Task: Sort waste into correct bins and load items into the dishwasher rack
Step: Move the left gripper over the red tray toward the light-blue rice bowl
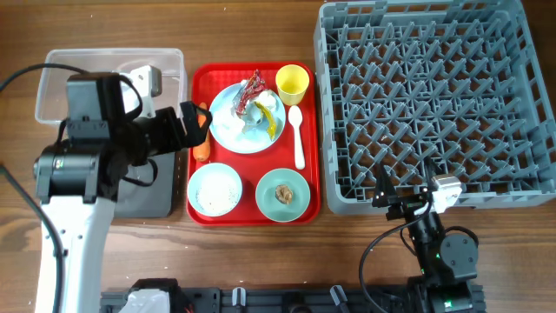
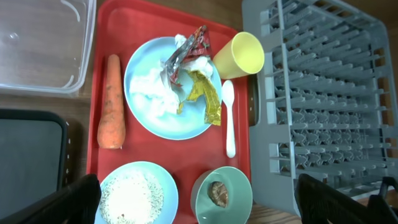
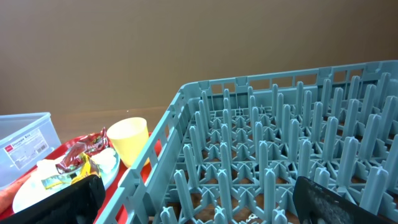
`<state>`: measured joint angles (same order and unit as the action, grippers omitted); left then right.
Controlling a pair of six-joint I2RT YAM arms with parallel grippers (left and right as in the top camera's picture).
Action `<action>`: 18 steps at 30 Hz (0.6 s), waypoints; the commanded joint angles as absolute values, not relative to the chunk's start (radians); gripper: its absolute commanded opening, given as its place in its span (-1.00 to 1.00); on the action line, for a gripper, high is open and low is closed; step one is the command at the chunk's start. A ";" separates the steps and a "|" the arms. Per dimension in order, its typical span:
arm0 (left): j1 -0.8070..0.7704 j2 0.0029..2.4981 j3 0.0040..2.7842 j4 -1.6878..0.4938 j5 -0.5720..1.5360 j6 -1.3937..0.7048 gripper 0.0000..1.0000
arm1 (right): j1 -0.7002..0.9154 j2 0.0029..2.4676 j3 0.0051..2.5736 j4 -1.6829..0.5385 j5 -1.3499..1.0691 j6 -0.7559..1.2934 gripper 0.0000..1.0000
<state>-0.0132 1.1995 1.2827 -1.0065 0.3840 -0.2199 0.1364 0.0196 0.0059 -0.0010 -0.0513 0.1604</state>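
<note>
On the red serving tray, a pale blue plate (image 1: 228, 130) holds crumpled white paper with red-silver (image 2: 186, 50) and yellow (image 2: 208, 99) wrappers. An orange carrot (image 2: 112, 102) lies to its left. A yellow cup (image 1: 293, 83), a white spoon (image 1: 297, 139), a light blue bowl of rice (image 1: 215, 189) and a pale green bowl (image 1: 282, 194) holding a brown lump (image 2: 217, 191) are also on the tray. My left gripper (image 1: 196, 123) hovers open and empty above the carrot. My right gripper (image 1: 407, 196) is open and empty at the front edge of the grey rack (image 1: 434, 104).
The clear tub (image 1: 113, 65) sits at the back left, with the black tray (image 1: 148, 187) in front of it, both partly hidden by my left arm. The red tray (image 1: 252, 217) lies between these bins and the rack.
</note>
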 commanded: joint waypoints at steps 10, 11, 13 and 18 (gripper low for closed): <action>-0.072 1.228 1.260 -1.047 0.079 -0.277 -0.53 | 0.137 0.018 0.005 0.002 -0.046 0.158 0.99; -0.085 1.229 1.256 -1.051 0.041 -0.289 -0.56 | 0.137 0.018 0.005 0.002 -0.046 0.159 0.99; -0.122 1.238 1.242 -1.047 -0.018 -0.301 -0.60 | 0.137 0.018 0.005 0.002 -0.045 0.159 0.99; -0.182 1.282 1.224 -1.046 -0.020 -0.355 -0.92 | 0.137 0.018 0.005 0.002 -0.045 0.159 0.99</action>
<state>-0.1471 1.2480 1.2449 -1.0431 0.0406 -0.2932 0.1364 0.0196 0.0059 -0.0010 -0.0513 0.1604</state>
